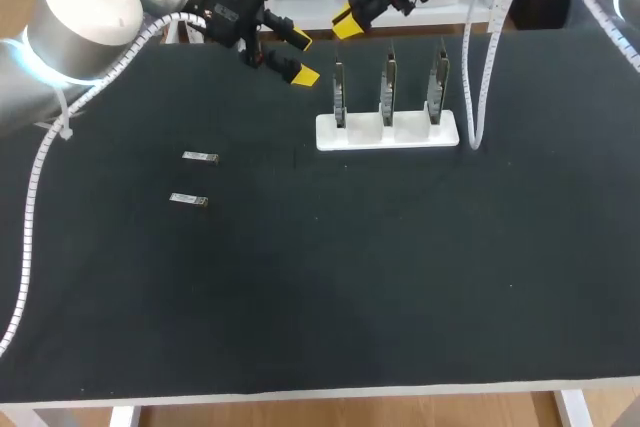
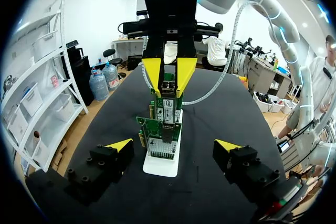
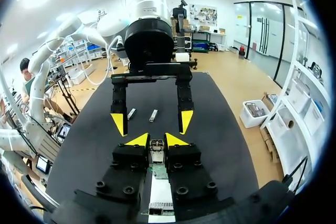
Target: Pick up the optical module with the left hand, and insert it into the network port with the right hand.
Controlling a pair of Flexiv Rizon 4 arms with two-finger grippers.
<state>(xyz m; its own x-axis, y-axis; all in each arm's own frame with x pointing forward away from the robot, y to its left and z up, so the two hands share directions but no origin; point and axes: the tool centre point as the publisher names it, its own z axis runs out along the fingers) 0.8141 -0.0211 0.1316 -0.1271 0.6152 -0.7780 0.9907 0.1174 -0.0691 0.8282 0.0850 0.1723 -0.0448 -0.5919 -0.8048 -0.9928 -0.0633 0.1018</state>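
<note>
My right gripper [image 3: 156, 140] is shut on a small metal optical module [image 3: 156, 150], held over the left end of the white stand [image 1: 387, 132], which carries three upright green network cards [image 1: 340, 97]. In the head view this gripper [image 1: 343, 22] hangs behind and above the leftmost card. My left gripper [image 1: 302, 59] stands open and empty just left of the stand, facing the right gripper across the cards [image 2: 163, 129]. From the left wrist its gripper [image 2: 174, 148] has both tips spread wide on either side of the stand. Two more optical modules [image 1: 200, 156] [image 1: 188, 199] lie on the mat at the left.
The black mat [image 1: 350, 277] covers the whole table. A white cable [image 1: 478, 97] hangs from my right arm down beside the stand's right end. The spare modules [image 3: 131, 113] [image 3: 153, 115] lie beyond the left gripper in the right wrist view.
</note>
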